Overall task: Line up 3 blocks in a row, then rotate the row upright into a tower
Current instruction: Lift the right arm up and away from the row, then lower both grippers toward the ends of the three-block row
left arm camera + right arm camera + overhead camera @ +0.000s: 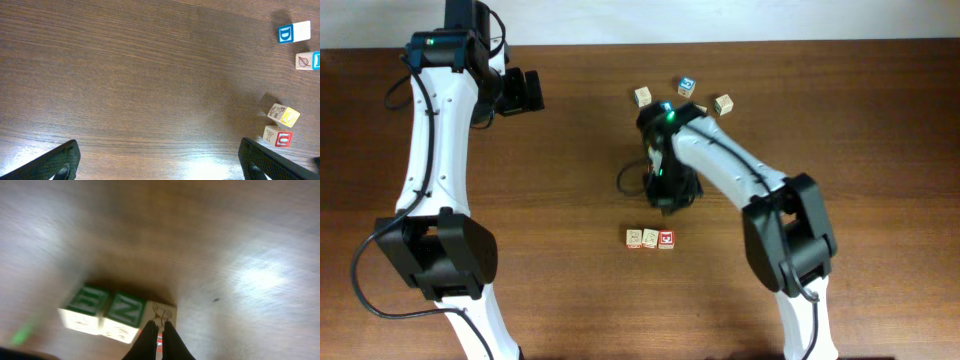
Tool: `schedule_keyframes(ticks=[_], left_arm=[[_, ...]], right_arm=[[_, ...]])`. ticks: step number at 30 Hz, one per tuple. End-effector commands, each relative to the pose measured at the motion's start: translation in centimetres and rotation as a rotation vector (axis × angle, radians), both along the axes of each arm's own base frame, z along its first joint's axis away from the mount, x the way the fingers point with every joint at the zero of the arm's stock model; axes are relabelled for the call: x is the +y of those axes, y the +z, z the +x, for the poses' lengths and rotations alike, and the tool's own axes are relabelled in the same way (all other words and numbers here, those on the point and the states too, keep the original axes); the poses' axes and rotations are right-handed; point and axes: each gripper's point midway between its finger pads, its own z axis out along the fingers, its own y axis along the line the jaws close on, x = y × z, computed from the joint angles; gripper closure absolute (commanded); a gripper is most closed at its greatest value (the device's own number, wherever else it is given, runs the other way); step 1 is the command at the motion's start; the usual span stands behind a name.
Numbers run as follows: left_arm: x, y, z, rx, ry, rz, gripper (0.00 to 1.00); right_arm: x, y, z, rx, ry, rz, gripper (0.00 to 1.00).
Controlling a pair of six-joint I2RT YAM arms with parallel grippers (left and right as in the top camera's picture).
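Our right gripper [160, 325] is filling the bottom of its own camera view. Its two fingers are pinching almost together, with nothing between them. Just past the fingertips, the three blocks [650, 238] are sitting side by side in a short row on the wooden table [560, 200], touching each other. From above, we are seeing two pale ones and the red-faced block [666, 239] at the right end. The wrist view is blurry. There, two are showing green letter sides, and the one by the fingertips is showing a pale side with a little drawing.

We are thinking the gripper is hanging over the end of the row, getting ready for a turn. We cannot tell how many blocks are turned already. Next, the fingers are going to need to open wider than a block, go down around one, squeeze, and spin it. They must not bump its neighbours, which are packed so close.

Our left gripper [525, 90] is waiting far off at the back left, with its fingers spread wide and holding nothing.

We are seeing no box, bowl or tray. Several loose blocks [687, 86] are lying apart farther back, right on the table.
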Motion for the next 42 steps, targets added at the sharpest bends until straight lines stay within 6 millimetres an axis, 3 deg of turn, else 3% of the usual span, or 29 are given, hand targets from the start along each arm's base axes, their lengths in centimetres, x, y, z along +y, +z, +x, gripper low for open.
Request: schedule_keyframes(ticks=[1,4,7,8,12,15,16,18,20,21,23,26,31,32,37,42], left_arm=[[0.3,-0.2,-0.2,0.009,0.000,0.009,0.01],[0.0,-0.2,-0.2,0.010,-0.005,-0.006,0.01],[-0.4,-0.2,-0.4,0.016,-0.012,-0.028,0.01],[-0.4,-0.3,-0.5,0.020,-0.012,-0.028,0.01],[-0.4,-0.5,-1.3,0.055,-0.012,-0.028,0.01],[-0.4,-0.6,-1.8,0.076,-0.011,-0.028,0.05],[-0.4,-0.7,-1.9,0.080,-0.011,-0.029,0.06],[-0.5,-0.6,-1.9,0.079,-0.012,-0.029,0.07],[-0.9,-0.7,-1.9,0.081,-0.022,-0.029,0.11],[-1.3,-0.9,-2.1,0.087,-0.031,-0.029,0.14],[-2.6,-1.6,-2.5,0.112,-0.058,-0.035,0.23],[-4.9,-3.2,-3.5,0.161,-0.106,-0.056,0.50],[-9.5,-8.0,-6.2,0.270,-0.209,-0.046,0.97],[-10.2,-8.9,-7.0,0.297,-0.228,-0.041,1.00],[-11.2,-12.4,-10.4,0.429,-0.149,-0.080,1.00],[-13.0,-15.6,-13.0,0.498,-0.185,-0.198,1.00]], right_arm=[[-1.9,7.5,6.4,-0.207,-0.065,0.072,0.88],[-3.2,13.8,8.4,-0.326,-0.098,0.121,0.83],[-4.5,20.3,7.9,-0.439,-0.096,0.157,0.82],[-4.0,22.6,7.8,-0.501,-0.060,0.212,0.80],[-4.8,29.2,5.0,-0.648,-0.060,0.284,0.74],[-6.1,33.3,1.5,-0.736,-0.060,0.312,0.70],[-7.0,34.4,-0.2,-0.767,-0.065,0.302,0.68],[-8.4,34.7,-2.4,-0.770,-0.086,0.274,0.67],[-9.3,32.6,-3.8,-0.692,-0.120,0.234,0.67],[-9.4,30.7,-4.1,-0.625,-0.128,0.208,0.69],[-9.5,25.6,-4.4,-0.463,-0.145,0.144,0.83],[-9.3,19.6,-4.1,-0.331,-0.174,0.100,0.94],[-8.3,8.2,-5.0,-0.157,-0.297,0.103,0.96],[-8.2,6.6,-5.2,-0.145,-0.318,0.098,0.96],[-7.0,2.3,-6.0,-0.109,-0.332,0.152,0.96],[-6.2,-0.3,-6.6,-0.024,-0.328,0.155,0.96]])
